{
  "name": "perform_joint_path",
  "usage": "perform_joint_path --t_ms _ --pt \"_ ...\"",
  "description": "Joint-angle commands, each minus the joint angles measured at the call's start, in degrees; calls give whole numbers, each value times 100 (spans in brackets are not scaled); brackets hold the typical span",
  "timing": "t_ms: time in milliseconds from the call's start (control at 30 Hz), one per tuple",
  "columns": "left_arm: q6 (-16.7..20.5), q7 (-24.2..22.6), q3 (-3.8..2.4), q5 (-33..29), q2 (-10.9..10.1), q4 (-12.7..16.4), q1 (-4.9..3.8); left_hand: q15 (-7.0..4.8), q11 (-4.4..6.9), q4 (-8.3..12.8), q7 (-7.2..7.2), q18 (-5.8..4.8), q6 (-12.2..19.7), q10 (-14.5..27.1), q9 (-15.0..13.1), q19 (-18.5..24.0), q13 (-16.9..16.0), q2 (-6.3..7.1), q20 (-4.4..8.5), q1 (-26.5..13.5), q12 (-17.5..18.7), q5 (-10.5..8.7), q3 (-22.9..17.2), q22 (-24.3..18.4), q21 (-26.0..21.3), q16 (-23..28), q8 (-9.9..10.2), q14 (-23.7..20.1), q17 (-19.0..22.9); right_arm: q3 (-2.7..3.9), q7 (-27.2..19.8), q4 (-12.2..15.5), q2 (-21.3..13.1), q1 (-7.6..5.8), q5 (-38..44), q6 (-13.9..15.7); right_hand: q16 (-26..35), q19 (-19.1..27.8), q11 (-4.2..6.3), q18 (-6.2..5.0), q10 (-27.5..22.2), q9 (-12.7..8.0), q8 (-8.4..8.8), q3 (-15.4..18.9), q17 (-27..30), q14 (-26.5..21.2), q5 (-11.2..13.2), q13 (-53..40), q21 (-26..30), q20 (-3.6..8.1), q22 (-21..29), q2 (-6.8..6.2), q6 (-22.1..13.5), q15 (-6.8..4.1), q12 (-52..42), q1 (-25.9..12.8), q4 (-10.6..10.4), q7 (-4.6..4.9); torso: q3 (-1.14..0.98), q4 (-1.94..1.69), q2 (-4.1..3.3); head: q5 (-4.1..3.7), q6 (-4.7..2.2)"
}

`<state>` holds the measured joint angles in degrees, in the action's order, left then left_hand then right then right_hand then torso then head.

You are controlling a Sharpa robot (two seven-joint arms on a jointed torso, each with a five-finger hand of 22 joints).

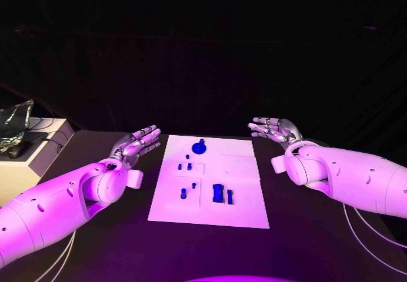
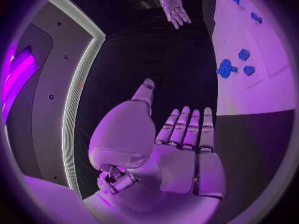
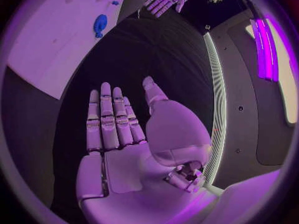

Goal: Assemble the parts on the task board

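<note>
Black table (image 1: 212, 247) flanks the task board (image 1: 242, 176); left hand (image 1: 136, 144) and right hand (image 1: 273, 129) hover empty, fingers spread.

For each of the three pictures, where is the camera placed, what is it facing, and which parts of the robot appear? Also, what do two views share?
Head view: on the robot's head, facing down at the task board; both arms, left robot hand, right robot hand.
Left wrist view: behind the left robot hand, palm open; facing the board.
Right wrist view: behind the right robot hand, palm open; facing the board.
Shared: each wrist view shows the opposite robot hand and blue parts.
</note>
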<state>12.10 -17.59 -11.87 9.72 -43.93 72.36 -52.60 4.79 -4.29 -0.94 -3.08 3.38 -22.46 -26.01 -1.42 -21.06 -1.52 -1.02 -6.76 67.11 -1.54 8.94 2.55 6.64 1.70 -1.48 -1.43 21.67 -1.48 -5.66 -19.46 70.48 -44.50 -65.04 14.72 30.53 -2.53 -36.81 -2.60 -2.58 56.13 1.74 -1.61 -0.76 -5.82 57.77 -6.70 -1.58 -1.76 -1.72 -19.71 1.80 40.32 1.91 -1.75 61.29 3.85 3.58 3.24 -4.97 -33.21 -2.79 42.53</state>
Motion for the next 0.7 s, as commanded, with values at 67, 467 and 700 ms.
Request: perform_joint_path --t_ms 67,467,700 --pt "336 -146 88 -111 7 181 -79 -479 429 94 308 -338 2246 2601 142 2106 152 102 676 -2300 154 -894 -255 -664 -170 148 143 -2167 148 75 -185 303 2 78 -244 233 253 3681 260 258 -5613 -174 161 76 582 -5777 670 158 176 172 1971 -180 -4032 -191 175 -2110 -385 -358 -69 107 39 56 -164" --pt "2290 -879 837 -698 -49 1257 -541 -479 429 94 308 -338 2246 2601 142 2106 152 102 676 -6711 154 -894 -255 -664 -170 148 143 -2167 148 514 -945 1776 -17 445 -1344 1242 253 3681 260 258 -5613 -174 161 76 582 -5777 670 158 176 172 1971 -180 -4032 -191 175 -6129 -385 -358 -313 480 196 269 -788" --pt "3020 -1152 1117 -918 -70 1660 -713 -479 429 94 308 -338 2246 2601 142 2106 152 102 676 -6711 154 -894 -255 -664 -170 148 143 -2167 148 566 -1033 1947 -19 488 -1472 1359 253 3681 260 258 -5613 -174 161 76 582 -5777 670 158 176 172 1971 -180 -4032 -191 175 -6129 -385 -358 -324 497 203 279 -816"
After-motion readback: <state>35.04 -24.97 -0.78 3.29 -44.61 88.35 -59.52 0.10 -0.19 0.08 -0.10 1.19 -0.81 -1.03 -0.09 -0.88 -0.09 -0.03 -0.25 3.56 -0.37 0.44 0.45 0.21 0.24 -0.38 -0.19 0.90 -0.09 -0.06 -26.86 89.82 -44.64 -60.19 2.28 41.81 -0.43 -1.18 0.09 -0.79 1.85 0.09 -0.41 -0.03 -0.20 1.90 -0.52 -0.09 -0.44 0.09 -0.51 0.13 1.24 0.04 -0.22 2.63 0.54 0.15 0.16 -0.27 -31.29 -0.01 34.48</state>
